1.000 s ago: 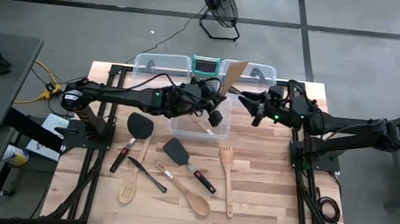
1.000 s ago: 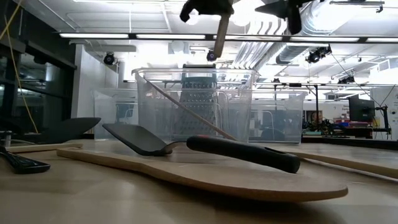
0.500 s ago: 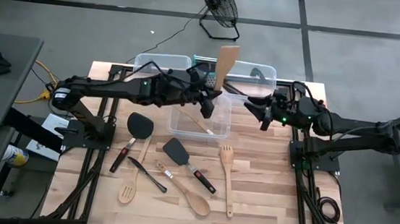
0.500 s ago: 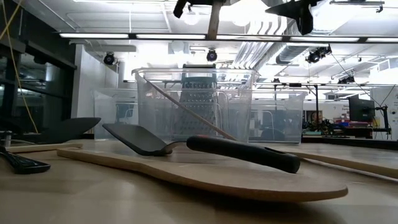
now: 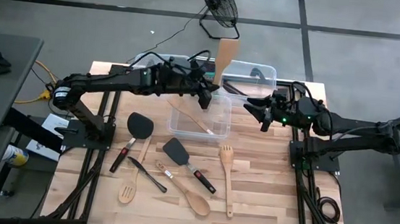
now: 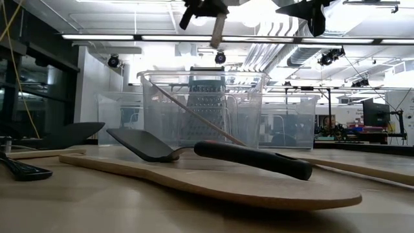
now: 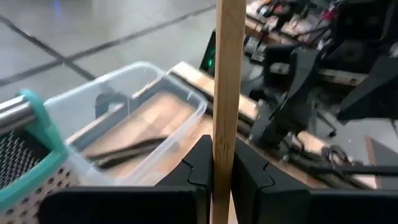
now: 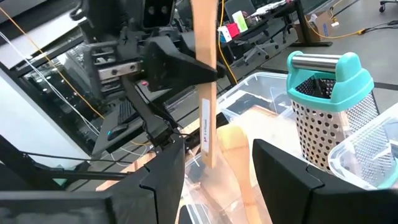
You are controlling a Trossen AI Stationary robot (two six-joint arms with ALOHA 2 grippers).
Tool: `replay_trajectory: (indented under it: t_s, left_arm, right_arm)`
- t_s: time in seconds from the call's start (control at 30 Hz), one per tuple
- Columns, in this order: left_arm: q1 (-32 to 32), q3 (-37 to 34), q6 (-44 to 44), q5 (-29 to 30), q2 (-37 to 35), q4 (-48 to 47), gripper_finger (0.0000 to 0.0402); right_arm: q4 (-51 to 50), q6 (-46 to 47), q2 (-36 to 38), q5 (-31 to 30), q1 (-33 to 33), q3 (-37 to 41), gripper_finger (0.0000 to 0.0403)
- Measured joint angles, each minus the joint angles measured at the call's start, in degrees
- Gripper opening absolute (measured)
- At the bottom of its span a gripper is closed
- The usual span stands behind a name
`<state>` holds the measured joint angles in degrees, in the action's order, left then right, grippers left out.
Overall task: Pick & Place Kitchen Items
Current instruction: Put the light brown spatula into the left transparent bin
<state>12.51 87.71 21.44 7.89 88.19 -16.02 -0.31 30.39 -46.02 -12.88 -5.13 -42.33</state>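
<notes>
I've got the wooden spatula point(image 5: 226, 58) pinched upright by its handle in the left gripper point(image 5: 209, 91), held high over the table's point(image 5: 265, 197) far edge so it clears the clear bins point(image 5: 222, 125) & grater point(image 8: 329, 106). Right gripper point(image 5: 263, 115) waits near the right edge w/ jaws spread, holding nothing. Free room is overhead; the other utensils point(image 5: 180, 168) crowd the near half.

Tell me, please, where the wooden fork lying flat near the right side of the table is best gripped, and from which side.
Grip the wooden fork at mid-handle, from straight above. It lies flat and alone, its slim straight handle clear of the neighbouring utensils, tines pointing toward the bins.
</notes>
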Motion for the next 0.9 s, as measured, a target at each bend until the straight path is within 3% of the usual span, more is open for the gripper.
replay_trajectory:
  t_s: [0.47,0.9]
  left_arm:
    - [6.83,0.02,-1.9,3.56,-4.1,-15.05,0.0024]
    - [12.12,-2.14,0.11,15.47,-8.4,-22.79,0.0024]
  right_arm:
    - [-3.68,-0.02,0.0,0.02,0.0,0.07,0.0181]
    - [-4.57,-0.02,0.0,0.02,0.0,0.07,0.0181]
